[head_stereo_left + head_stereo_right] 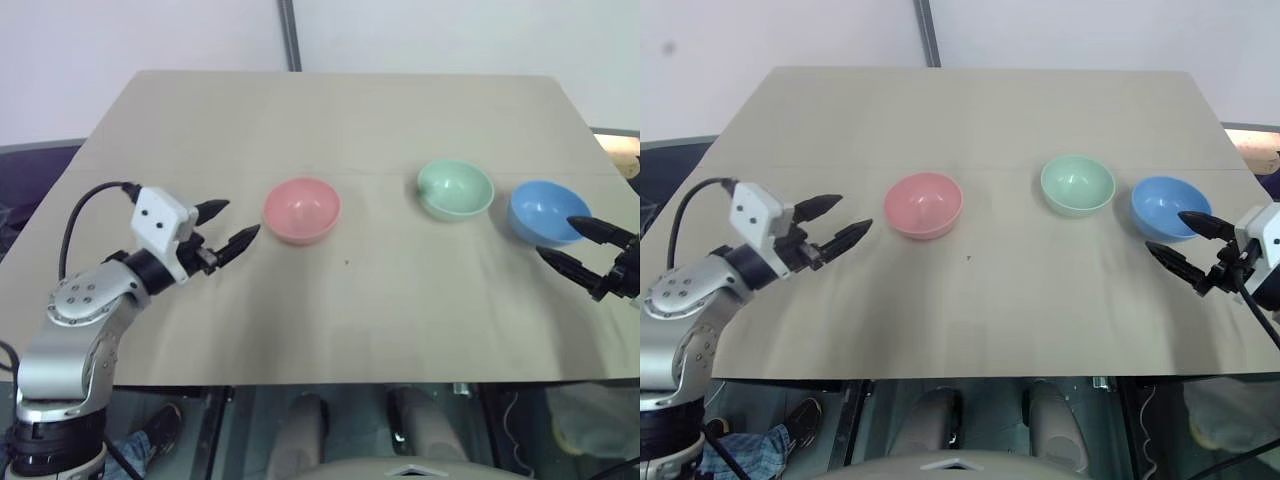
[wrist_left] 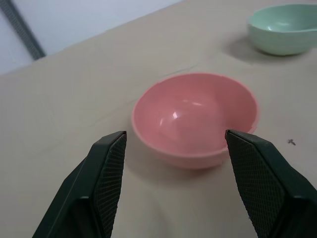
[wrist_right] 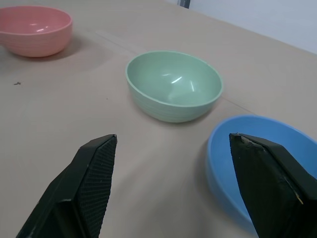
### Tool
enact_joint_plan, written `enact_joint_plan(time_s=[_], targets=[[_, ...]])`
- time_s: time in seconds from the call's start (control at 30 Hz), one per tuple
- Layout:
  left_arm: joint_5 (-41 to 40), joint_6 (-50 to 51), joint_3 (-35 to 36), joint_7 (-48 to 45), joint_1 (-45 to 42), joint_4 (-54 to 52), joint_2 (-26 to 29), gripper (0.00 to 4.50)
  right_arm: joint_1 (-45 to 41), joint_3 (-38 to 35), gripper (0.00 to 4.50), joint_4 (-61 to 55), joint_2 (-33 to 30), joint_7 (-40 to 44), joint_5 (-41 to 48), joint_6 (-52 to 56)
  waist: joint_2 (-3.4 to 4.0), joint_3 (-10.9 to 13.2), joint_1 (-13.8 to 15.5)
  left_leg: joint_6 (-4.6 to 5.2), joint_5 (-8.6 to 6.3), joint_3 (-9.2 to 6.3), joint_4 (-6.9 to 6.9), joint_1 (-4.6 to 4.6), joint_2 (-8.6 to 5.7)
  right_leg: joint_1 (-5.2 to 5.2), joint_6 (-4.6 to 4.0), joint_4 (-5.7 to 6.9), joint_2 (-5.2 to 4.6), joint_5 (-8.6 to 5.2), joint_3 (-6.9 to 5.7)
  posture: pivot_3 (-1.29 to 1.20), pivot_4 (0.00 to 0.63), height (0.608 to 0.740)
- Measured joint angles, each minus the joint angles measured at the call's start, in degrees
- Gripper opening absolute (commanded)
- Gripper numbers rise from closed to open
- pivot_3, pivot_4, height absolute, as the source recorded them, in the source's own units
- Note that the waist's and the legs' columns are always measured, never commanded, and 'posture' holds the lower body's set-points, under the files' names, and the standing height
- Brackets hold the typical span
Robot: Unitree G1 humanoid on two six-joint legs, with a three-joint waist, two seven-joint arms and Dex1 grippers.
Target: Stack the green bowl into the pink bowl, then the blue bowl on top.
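Three bowls sit in a row across the middle of the bench, none stacked yet: pink bowl just left of centre, green bowl past centre, blue bowl near the right edge. The left end effector hangs just beside the pink bowl, fingers spread and empty. The right end effector hovers at the blue bowl's near rim, also spread wide, holding nothing. Green must go first, yet the right end effector sits closest to blue; reaching past could nudge blue aside. Smooth, rounded rims may slip from a shallow pinch, and pink could skid when green lands.
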Motion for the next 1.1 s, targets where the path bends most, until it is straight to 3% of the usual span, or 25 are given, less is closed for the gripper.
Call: enact_joint_plan(time_s=[0.33, 0.6, 1.1], targets=[[8.28, -14.57, -12.38, -12.58, -12.47, 16.70, 3.23, 3.37, -0.73, 0.61, 3.96, -1.79, 0.03, -2.29, 0.45, 0.97, 0.01, 0.00, -0.11, 0.00, 0.00, 0.00, -0.04, -0.02, 0.00, -0.01, 0.00, -0.05, 0.00, 0.00, 0.00, 0.00, 0.150, 0.740], [14.18, -24.89, -19.91, -17.58, -18.46, 32.65, -0.94, 3.37, -0.17, 1.06, 3.96, -4.66, 0.37, -4.42, 1.15, 1.41, 0.01, 0.00, -0.05, 0.00, 0.00, 0.00, -0.03, -0.05, -0.01, -0.01, 0.01, -0.05, 0.00, 0.01, -0.01, 0.00, 0.150, 0.740], [18.97, -35.72, -24.31, -22.26, -23.78, 42.47, -3.27, 3.37, 0.50, 1.29, 3.96, -5.73, 0.59, -5.95, 1.84, 2.00, 0.01, 0.00, -0.05, 0.00, 0.00, -0.03, -0.03, -0.05, 0.00, -0.01, 0.00, -0.03, 0.00, 0.01, -0.02, 0.00, 0.150, 0.740]])
